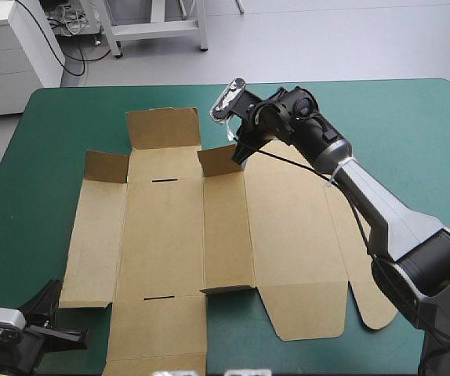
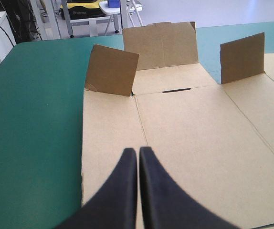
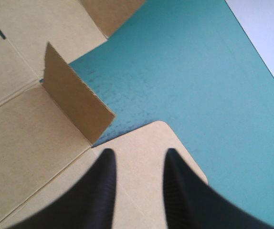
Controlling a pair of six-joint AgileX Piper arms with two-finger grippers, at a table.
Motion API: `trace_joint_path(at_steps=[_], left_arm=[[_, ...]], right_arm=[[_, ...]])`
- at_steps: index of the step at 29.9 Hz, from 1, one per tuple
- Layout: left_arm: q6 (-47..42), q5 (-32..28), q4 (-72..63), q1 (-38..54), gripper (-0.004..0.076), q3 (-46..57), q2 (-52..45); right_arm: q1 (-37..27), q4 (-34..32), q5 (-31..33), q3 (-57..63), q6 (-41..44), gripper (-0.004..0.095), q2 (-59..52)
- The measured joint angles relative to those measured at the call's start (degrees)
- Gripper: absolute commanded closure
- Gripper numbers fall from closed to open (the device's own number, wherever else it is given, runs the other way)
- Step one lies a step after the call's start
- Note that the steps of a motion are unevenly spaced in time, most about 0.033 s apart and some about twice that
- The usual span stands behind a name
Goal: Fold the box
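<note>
The brown box lies as a flat cut sheet in the middle of the table. At its far end three flaps stand raised: a left one, a wide middle one and a right one. My right gripper hovers just beside the right flap, over the sheet's rounded far corner. It is open, a narrow gap between its fingers and nothing in it. My left gripper is shut and hovers above the sheet's near left corner. It points along the board toward the raised flaps.
The teal-green cover shows on every side of the sheet, widest at the right. A rounded tab of the sheet reaches toward the right arm's base. Two thin slots are cut in the middle panel.
</note>
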Motion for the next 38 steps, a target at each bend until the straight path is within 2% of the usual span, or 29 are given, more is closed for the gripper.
trace_joint_path(at_steps=[3, 6, 9, 13, 15, 19, 23, 29, 32, 38], left_arm=[[0.00, 0.00, 0.00, 0.00, 0.0708, 0.00, 0.00], [0.00, 0.00, 0.00, 0.00, 0.0602, 0.00, 0.00], [0.00, 0.00, 0.00, 0.00, 0.0421, 0.00, 0.00], [0.00, 0.00, 0.00, 0.00, 0.0156, 0.00, 0.00], [0.00, 0.00, 0.00, 0.00, 0.0088, 0.00, 0.00], [-0.05, 0.00, 0.12, 0.00, 0.0072, 0.00, 0.00], [-0.05, 0.00, 0.06, 0.00, 0.0072, 0.00, 0.00], [-0.05, 0.00, 0.06, 0.00, 0.0072, -1.11, 0.41], [-0.05, 0.00, 0.06, 0.00, 0.0072, -3.77, 3.78], [-0.05, -1.40, 0.37, 0.00, 0.0071, -12.74, 17.03]], right_arm=[[0.00, -2.73, 0.27, 0.00, 6.60, 0.0930, -0.06], [-0.06, -3.87, 0.52, 0.00, 14.85, 0.0929, -0.12], [-0.53, -4.25, 1.74, 0.00, 20.90, 0.0929, -0.47], [-1.68, -5.43, 5.97, 0.00, 24.10, 0.0929, -1.90], [-2.76, -5.88, 8.78, 0.00, 25.04, 0.0929, -2.82], [-4.67, -6.07, 12.01, 0.00, 25.72, 0.0930, -4.70], [-4.99, -5.49, 12.38, 1.96, 26.57, 0.0929, -8.90], [-4.99, -4.44, 10.37, 15.06, 28.65, 0.0929, -19.17], [-4.99, -4.35, 8.01, 23.80, 30.05, 0.0929, -25.67], [-4.99, -4.35, 4.36, 38.68, 33.31, 0.0929, -38.90]])
